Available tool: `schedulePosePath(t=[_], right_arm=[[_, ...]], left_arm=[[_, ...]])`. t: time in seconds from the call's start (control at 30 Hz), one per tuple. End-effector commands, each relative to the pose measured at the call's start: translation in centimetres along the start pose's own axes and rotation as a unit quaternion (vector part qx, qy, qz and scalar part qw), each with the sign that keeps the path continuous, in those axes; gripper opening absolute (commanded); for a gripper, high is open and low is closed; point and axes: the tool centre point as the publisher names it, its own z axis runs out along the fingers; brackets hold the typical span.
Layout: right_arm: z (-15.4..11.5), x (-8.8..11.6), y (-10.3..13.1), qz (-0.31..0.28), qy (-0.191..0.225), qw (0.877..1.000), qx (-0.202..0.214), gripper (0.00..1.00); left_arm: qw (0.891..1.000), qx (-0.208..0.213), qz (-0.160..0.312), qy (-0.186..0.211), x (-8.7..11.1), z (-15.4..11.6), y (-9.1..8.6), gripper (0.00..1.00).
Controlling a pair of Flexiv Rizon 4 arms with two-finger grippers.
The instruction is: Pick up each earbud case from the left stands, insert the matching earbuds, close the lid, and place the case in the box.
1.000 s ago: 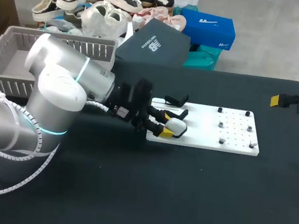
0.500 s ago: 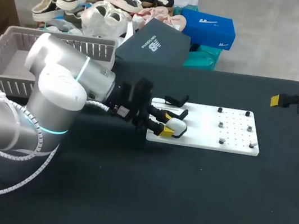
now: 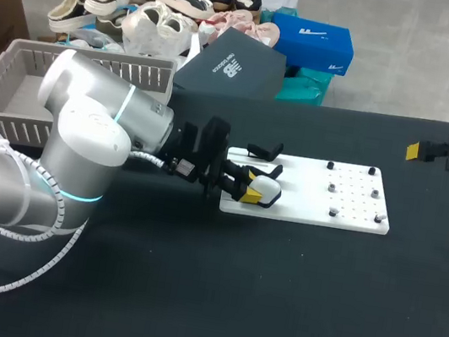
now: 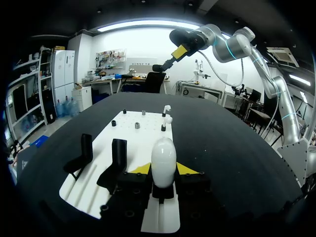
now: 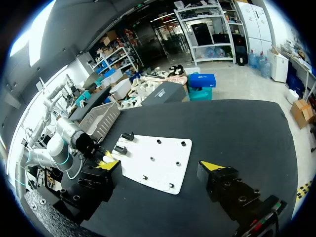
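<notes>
Black cloth covers the table, and a white board [image 3: 345, 215] lies flat near its middle. The case [image 3: 266, 192], a white, rounded shell with its lid closed, sits at the board's left end, toward the near edge. The left gripper [image 3: 253, 193] is closed on it: the left wrist view shows the case [image 4: 163, 160] upright, with one yellow tip pressed against each of its sides. Whether its base rests on anything cannot be told, as the fingers hide it.

Two black stands [image 4: 117, 157] rise from the board just beside the case on its far side, both bare. Toward the board's right end stand several small dark pegs [image 3: 333, 186]. In the left wrist view two white earbuds [image 4: 167, 112] stand among them, close together.

The left arm [image 3: 83, 146] comes in low across the table's left side. Behind it, at the far left edge, sits a grey basket [image 3: 15, 88].

The right gripper [image 5: 162, 168] hangs over the table's far right, well apart from the board. Its fingers are spread wide and hold nothing.
</notes>
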Motion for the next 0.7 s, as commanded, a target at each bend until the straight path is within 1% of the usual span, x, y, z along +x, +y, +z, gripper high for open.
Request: schedulePosePath(t=[0.03, 0.2, 0.37, 0.47, 0.53, 0.7], right_arm=[[0.0, 0.0, -0.1, -0.001, 0.0, 1.0, -0.002, 1.0], [0.0, 0.0, -0.1, -0.001, 0.0, 1.0, -0.002, 1.0], [0.0, 0.0, -0.1, -0.001, 0.0, 1.0, -0.002, 1.0], [0.0, 0.0, -0.1, -0.001, 0.0, 1.0, -0.002, 1.0], [0.0, 0.0, -0.1, -0.001, 0.0, 1.0, -0.002, 1.0], [0.0, 0.0, -0.1, -0.001, 0.0, 1.0, -0.002, 1.0]], left_arm=[[1.0, -0.001, 0.0, -0.002, -0.2, -0.3, 0.0, 0.0], [1.0, 0.003, 0.0, -0.012, -0.8, -1.0, -0.3, 0.0], [1.0, 0.012, 0.002, -0.028, -2.1, -1.8, -1.2, 0.0], [0.999, 0.016, 0.009, -0.045, -3.2, -2.2, -2.0, 0.0], [0.997, 0.008, 0.034, -0.062, -4.0, -2.5, -2.7, 0.0], [0.995, 0.015, 0.039, -0.089, -5.9, -2.9, -4.5, 0.0]])
